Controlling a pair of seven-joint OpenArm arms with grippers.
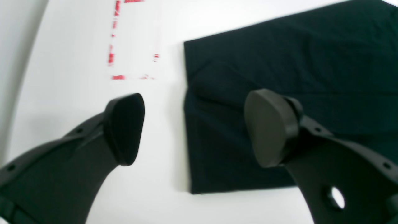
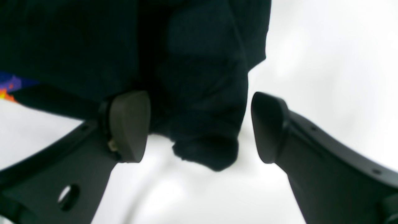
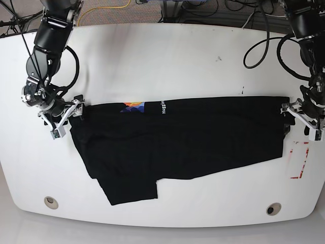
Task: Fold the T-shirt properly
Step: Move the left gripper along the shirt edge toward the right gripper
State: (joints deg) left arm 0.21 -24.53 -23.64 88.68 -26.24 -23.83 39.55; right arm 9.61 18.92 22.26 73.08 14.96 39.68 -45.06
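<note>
T-shirt (image 3: 177,145), black, lies spread on the white table (image 3: 167,61) with its long axis running left to right in the base view; the collar end with white lettering (image 3: 164,107) and a colored patch (image 3: 133,107) sits along the far edge, and a sleeve juts toward the near left. Only the base view shows this whole layout. The left wrist view shows red tape marks (image 1: 115,40) beside the shirt's straight edge, with the left hand (image 1: 194,129) spread apart, one finger over cloth, one over bare table. The right wrist view shows the right hand (image 2: 200,127) also apart, straddling a bunched fold of cloth without clamping it.
</note>
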